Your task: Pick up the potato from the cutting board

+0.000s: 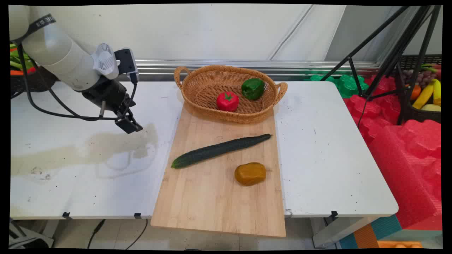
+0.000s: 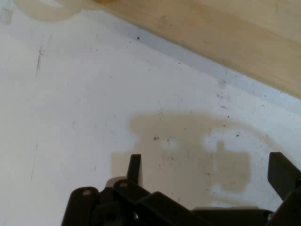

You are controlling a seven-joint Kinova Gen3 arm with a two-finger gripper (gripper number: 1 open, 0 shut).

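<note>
The end effector [image 1: 130,124] hangs wide open and empty over bare table [image 1: 70,183], the board [image 1: 219,197] and cucumber [image 1: 220,150] to its right.

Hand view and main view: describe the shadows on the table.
Hand view: the gripper casts a soft brownish shadow on the white table, beside the cutting board. Main view: the arm's shadow spreads pale and diffuse left of the board.

This is looking like a robot lab: a camera tripod [image 1: 388,53] is standing beside the white table [image 1: 335,148], with red foam mats [image 1: 406,148] lying around.
</note>
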